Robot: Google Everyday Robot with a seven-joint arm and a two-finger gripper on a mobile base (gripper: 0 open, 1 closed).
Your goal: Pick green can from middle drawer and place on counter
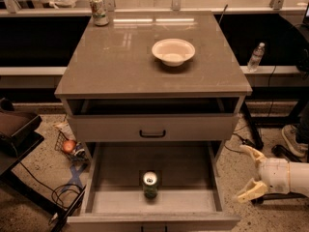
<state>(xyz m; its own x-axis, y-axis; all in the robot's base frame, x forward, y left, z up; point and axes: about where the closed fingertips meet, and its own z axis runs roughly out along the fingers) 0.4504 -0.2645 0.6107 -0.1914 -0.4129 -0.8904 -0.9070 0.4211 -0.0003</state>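
The gripper [247,172], fingers apart and empty, is hovering right of the open middle drawer [120,166] while the green can [150,185] is standing inside ungrasped, leaving pickup and placement on the counter [120,62] undone.

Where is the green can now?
In the camera view, the green can stands upright near the front centre of the open middle drawer. The gripper is at the drawer's right, jaws open.

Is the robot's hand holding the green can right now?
No, the green can stands by itself in the middle drawer, while the gripper hangs open to the right of the drawer, holding nothing.
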